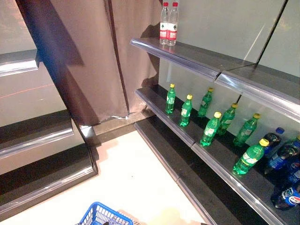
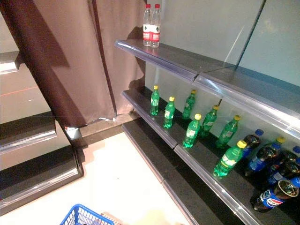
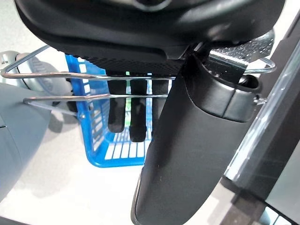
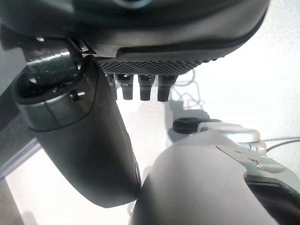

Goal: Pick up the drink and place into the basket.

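Standing between two shelf runs. Far left: dark, bare shelves (image 1: 33, 133) with silver front edges, stepping outward toward the floor. Next, a brown curtain (image 1: 89, 56) hangs to the floor in the corner. Pale floor (image 1: 131, 173) lies open between the runs, widest near the camera and narrowing toward the curtain.

Blue basket (image 1: 101, 216) shows at the bottom edge of the head views, only its rim and mesh visible. In the left wrist view the left hand (image 3: 136, 112) has its fingers hooked over the basket's wire handles (image 3: 70, 96), the basket hanging below them; thumb lies extended alongside.

Right of the open floor, the stocked rack. Upper shelf (image 1: 187, 56): two clear water bottles (image 1: 168, 24) with red caps, upright, touching, at its left end. Middle shelf (image 1: 187, 136): green drink bottles (image 1: 186, 111) with yellow caps, all upright, long axes vertical, caps up, spaced apart in two staggered rows behind the silver lip. Farther right, dark cola bottles (image 1: 281, 159) with blue labels crowd together, all upright.

Right hand (image 4: 140, 86) appears only in its own wrist view, over bare floor, fingers open under the palm, holding nothing.
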`<state>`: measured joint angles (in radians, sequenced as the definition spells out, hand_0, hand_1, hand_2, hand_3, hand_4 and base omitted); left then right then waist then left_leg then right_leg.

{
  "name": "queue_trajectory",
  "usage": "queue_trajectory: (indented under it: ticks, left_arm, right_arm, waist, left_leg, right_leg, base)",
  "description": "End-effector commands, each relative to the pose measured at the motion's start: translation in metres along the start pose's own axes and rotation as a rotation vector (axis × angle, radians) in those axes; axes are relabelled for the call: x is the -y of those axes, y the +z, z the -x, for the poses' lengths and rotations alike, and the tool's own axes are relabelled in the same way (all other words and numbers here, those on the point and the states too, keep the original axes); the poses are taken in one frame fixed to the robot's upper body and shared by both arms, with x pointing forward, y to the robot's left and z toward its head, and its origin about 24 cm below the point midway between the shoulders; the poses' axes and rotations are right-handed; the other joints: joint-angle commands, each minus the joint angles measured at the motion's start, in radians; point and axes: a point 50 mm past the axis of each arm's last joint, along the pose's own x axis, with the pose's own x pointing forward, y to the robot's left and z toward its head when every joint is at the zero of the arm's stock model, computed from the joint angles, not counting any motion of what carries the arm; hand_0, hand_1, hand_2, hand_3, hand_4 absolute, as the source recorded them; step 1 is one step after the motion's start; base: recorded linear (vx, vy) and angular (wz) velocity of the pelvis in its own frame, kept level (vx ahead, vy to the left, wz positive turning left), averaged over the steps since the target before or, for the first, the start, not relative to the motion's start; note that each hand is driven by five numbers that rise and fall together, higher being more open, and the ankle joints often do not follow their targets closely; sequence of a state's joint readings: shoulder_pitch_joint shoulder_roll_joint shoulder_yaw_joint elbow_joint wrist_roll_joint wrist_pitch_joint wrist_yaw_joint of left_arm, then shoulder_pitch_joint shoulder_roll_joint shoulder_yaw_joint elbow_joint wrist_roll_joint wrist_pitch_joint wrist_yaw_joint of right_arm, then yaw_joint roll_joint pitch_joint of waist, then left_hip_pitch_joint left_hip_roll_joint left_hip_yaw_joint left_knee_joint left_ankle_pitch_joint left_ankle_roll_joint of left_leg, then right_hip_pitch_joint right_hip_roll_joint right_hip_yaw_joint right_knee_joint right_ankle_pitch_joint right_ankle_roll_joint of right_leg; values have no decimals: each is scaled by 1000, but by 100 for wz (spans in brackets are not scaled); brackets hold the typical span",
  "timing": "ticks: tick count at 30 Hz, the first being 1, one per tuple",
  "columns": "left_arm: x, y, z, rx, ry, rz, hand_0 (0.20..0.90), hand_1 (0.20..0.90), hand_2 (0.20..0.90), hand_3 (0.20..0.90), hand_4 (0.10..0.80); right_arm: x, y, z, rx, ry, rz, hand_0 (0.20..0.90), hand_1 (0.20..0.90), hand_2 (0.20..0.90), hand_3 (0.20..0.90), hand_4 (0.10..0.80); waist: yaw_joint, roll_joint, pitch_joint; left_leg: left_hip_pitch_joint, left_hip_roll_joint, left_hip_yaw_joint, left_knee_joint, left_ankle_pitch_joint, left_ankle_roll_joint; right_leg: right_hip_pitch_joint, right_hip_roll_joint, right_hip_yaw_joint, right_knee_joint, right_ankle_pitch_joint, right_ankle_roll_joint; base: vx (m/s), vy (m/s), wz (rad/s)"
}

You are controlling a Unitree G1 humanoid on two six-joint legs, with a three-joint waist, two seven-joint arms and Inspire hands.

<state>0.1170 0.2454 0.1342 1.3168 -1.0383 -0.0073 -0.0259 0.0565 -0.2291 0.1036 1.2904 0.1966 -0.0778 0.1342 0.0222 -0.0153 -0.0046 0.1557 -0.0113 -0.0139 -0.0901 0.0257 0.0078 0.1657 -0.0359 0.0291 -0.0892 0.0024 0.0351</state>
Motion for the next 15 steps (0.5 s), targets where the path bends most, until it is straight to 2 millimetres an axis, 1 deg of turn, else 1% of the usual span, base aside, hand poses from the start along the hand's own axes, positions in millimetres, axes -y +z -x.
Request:
queue_trajectory:
  ticks: [1,6,10,13,15]
  left_arm:
    - [55,2,-2,41,-169,50,300,300,300,200,100]
    - [52,2,-3,30,-158,49,300,300,300,200,100]
    - [51,4,-3,26,-165,46,300,300,300,200,100]
    - [53,6,-2,25,-182,30,300,300,300,200,100]
    - [55,9,-2,27,-190,13,300,300,300,200,100]
  right_arm:
    - [13,34,-1,144,-95,-16,900,900,900,900,800]
    - [19,65,2,318,-140,-71,900,900,900,900,800]
    - [20,89,7,448,-146,-103,900,900,900,900,800]
    - [19,102,11,520,-143,-109,900,900,900,900,800]
    - [17,109,13,555,-138,-118,900,900,900,900,800]
  waist:
    - [17,25,20]
    - [21,18,30]
    - [18,10,38]
    - [17,2,49]
    - [14,-4,64]
  left_leg:
    - [7,-69,30,61,-141,9]
    - [-1,-78,36,81,-151,18]
    - [-3,-88,30,89,-161,31]
    - [-13,-98,17,108,-171,47]
    - [-25,-108,6,130,-178,62]
  right_leg:
    - [-22,8,-110,32,-25,18]
    - [-26,-2,-106,36,-17,23]
    - [-38,-17,-87,58,-18,31]
    - [-72,-36,-76,117,-23,43]
    - [-125,-52,-70,200,-11,57]
  base:
    - [15,55,-1]
    - [12,90,-2]
    - [23,139,-2]
    - [12,142,-3]
    - [-7,144,-3]
